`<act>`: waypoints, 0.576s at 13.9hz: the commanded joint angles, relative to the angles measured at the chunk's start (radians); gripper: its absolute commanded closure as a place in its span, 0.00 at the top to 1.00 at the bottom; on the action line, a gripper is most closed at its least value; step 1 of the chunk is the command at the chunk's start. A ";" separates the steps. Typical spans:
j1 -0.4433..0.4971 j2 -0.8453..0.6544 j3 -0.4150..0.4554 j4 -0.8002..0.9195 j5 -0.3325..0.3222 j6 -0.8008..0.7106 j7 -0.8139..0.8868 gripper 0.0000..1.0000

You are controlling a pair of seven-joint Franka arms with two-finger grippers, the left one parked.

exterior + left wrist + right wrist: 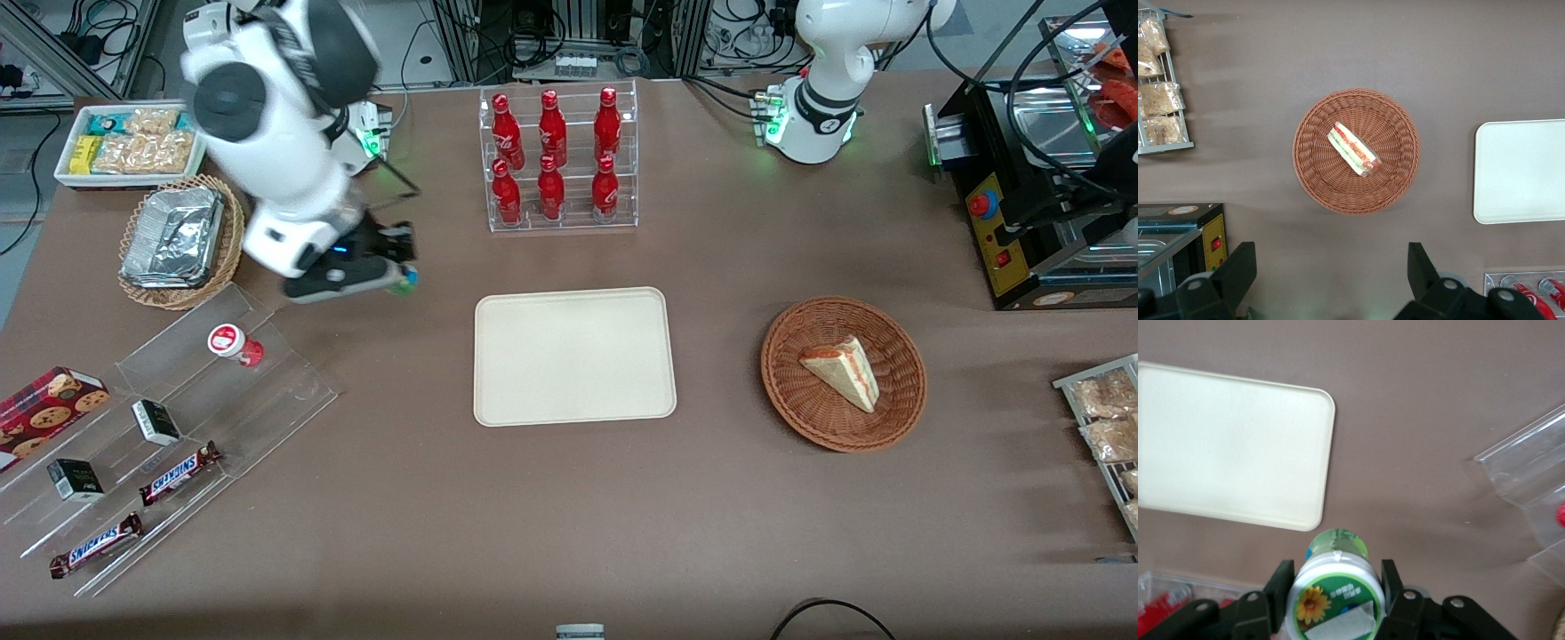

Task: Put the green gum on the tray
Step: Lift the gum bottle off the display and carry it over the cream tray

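My right gripper is shut on the green gum, a small green bottle with a white lid and a green and orange label. It holds the bottle in the air above the brown table, between the clear stepped display and the tray. A bit of the green bottle shows at the fingertips in the front view. The tray is a flat cream rectangle with a low rim and lies bare in the middle of the table; it also shows in the right wrist view.
A red gum bottle stands on the clear stepped display with Snickers bars and small boxes. A foil tray in a wicker basket, a rack of red bottles and a basket with a sandwich stand around.
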 commanded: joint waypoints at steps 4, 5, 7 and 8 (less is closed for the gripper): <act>0.250 0.345 -0.009 0.258 -0.162 0.079 0.419 0.00; 0.280 0.400 -0.009 0.296 -0.186 0.088 0.464 0.00; 0.323 0.482 -0.009 0.343 -0.228 0.143 0.560 0.00; 0.345 0.506 -0.010 0.343 -0.248 0.182 0.593 0.00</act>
